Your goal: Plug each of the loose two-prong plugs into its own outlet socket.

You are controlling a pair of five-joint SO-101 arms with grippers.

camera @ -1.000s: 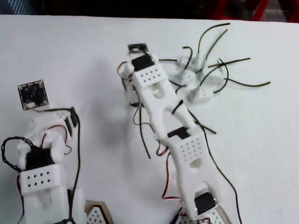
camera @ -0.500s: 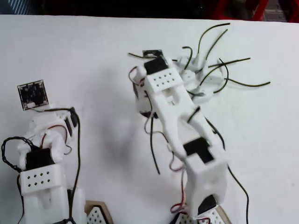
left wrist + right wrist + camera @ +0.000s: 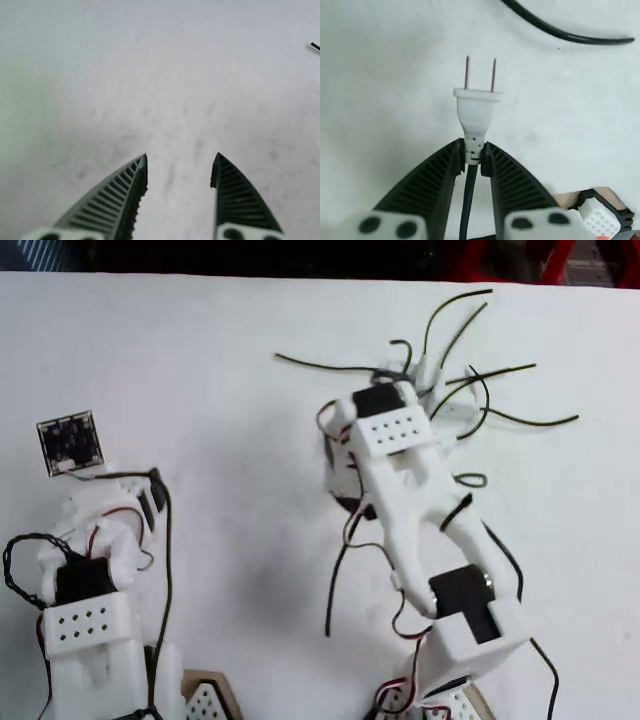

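Note:
My right gripper (image 3: 472, 150) is shut on the ribbed neck of a white two-prong plug (image 3: 474, 107). Its two metal prongs point away from the fingers, above the bare white table. The plug's black cord (image 3: 340, 580) runs back between the fingers and hangs below the right arm (image 3: 400, 470) in the high view. Just beyond that arm's wrist lies a cluster of white outlet blocks and plugs (image 3: 440, 410) with several black cords. My left gripper (image 3: 181, 157) is open over bare table, nothing between its fingers.
The left arm (image 3: 90, 580) stays folded at the table's near left, with a small black circuit board (image 3: 70, 442) beside it. A loose black cord (image 3: 320, 365) lies left of the cluster. Both arm bases sit at the near edge.
The right arm has swung to the right and drawn back, carrying the plug toward the cluster. The loose cord it covered now shows. The left arm has not moved.

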